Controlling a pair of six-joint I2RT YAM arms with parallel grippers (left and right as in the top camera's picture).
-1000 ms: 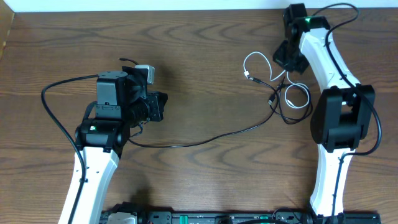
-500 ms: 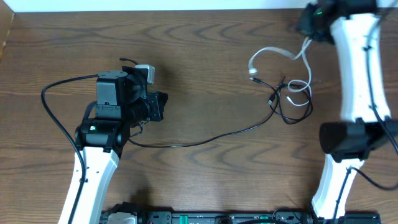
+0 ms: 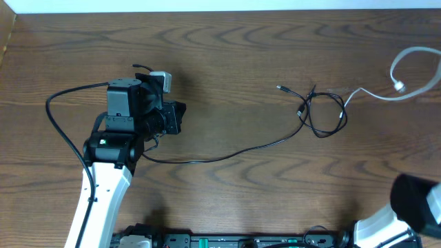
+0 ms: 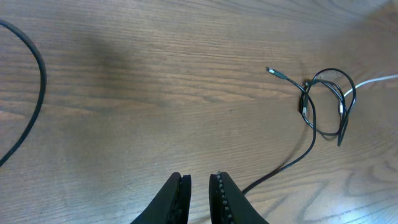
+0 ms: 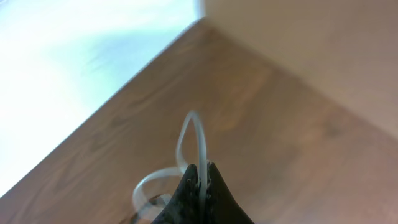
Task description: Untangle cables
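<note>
Brown wood table (image 3: 227, 62) holding two thin cords, black and white, meeting at one loop.
Overhead, we see the black cord (image 3: 343, 114) coiled right of centre, its tail trailing toward the left arm (image 3: 107, 165) at lower left; the white cord (image 3: 400, 86) runs off the upper right edge. Left wrist: the left gripper (image 4: 199, 180) has fingers all but closed on nothing, with the coil at upper right. Right wrist: the right gripper (image 5: 200, 177) pinches the white cord above the table's corner, pale blurred room (image 5: 74, 50) beyond. We judge both cords light, limp and slick, best pinched on a free strand near a plug.
</note>
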